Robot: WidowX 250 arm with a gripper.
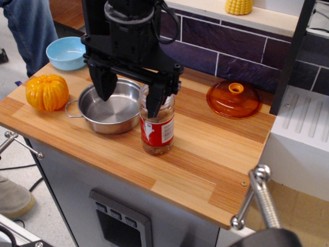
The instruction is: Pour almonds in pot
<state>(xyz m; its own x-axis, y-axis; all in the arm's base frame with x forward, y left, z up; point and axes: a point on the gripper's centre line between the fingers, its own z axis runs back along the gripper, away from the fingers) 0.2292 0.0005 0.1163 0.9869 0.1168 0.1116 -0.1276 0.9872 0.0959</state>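
Observation.image is the only view given, and in it the gripper [129, 91] is seen hanging over the wooden counter [205, 154] with its two dark fingers spread wide and nothing held between them. One finger hangs in front of the pot [110, 107]; the other overlaps the top of the jar [157, 126], though whether it touches the rim or merely hangs in front of it cannot be told.

The almonds [156, 147] are seen as a shallow tan layer at the bottom of the clear jar, below its red-and-white label. The jar stands upright, just beside the pot and possibly touching it. No lid can be made out on the jar, but the finger hides part of its mouth.

The jar is judged to be rigid and smooth-walled, so a slippery grasp is to be expected; with so few nuts inside it is probably light, and most of the weight sits low. Whether it is glass or plastic cannot be told, so it should be treated as breakable. A hold across the middle of the body, on or near the label, is judged best, leaving the mouth free for tipping over the pot. The pot looks empty, and pouring is not yet begun
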